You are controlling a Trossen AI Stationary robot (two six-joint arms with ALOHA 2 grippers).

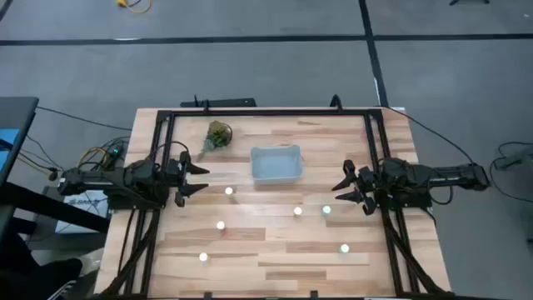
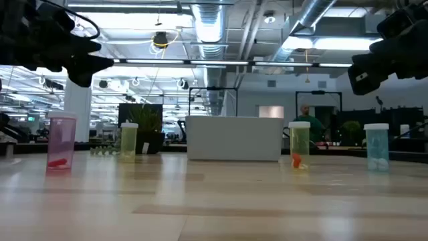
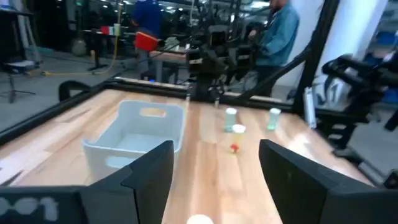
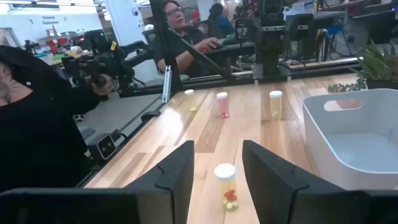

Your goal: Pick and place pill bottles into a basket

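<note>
On the counter point(image 1: 275, 250), near its far middle, I see the basket point(image 1: 276, 164) lying with its long axis running left to right across the wood and its open side facing up; nothing shows inside it in the high view. Six pill bottles stand upright on their bases, caps up, so each long axis is vertical. I count them from above as white caps: one point(image 1: 229, 191) just in front of the left gripper point(image 1: 202, 178), one point(image 1: 221, 224) nearer me, one point(image 1: 203, 257) at the near left, one point(image 1: 297, 211) in the middle, one greenish point(image 1: 326, 210) just beside the right gripper point(image 1: 341, 190), and one point(image 1: 345, 247) at the near right. All six are on the wood, well apart from one another and outside the basket. A green leafy sprig point(image 1: 216, 137) lies to the left of the basket. The left gripper hovers above the counter at the left edge, its fingers point(image 3: 149, 171) spread wide and holding nothing, pointed toward the basket. The right gripper hovers at the right edge; its fingers point(image 4: 177, 168) stand apart with a clear gap, empty, and one bottle point(image 4: 226, 184) with orange pills in its base stands on the counter ahead of that gap, not touched. In the low view, both arms hang above the bottle tops. A person in dark clothing point(image 4: 37, 124) stands beyond the counter.
</note>
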